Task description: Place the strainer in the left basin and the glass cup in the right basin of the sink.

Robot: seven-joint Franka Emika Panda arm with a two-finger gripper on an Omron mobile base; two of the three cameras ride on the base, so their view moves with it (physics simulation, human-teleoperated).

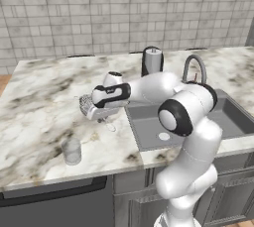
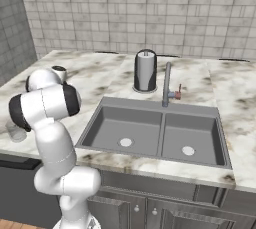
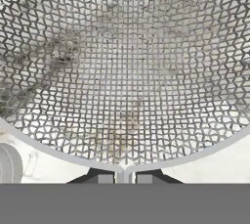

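The strainer (image 1: 87,104), a silvery wire-mesh bowl, is over the counter just left of the sink (image 1: 140,141), with its thin handle (image 1: 110,126) hanging down toward the front. My gripper (image 1: 97,110) is shut on its rim. In the hand view the strainer's mesh (image 3: 125,71) is very close, and my gripper (image 3: 124,175) pinches the rim between its fingertips (image 3: 97,177). The glass cup (image 1: 72,150) stands upright on the counter nearer the front edge, also seen as the glass cup (image 2: 16,132). The left basin (image 2: 107,130) and right basin (image 2: 200,135) both show white drains.
A tall dark steel canister (image 2: 145,70) stands behind the sink beside the gooseneck faucet (image 2: 166,85). The marble counter (image 1: 39,117) runs back to a tiled wall. My arm's elbow (image 1: 186,109) hangs over the left basin in the left base view.
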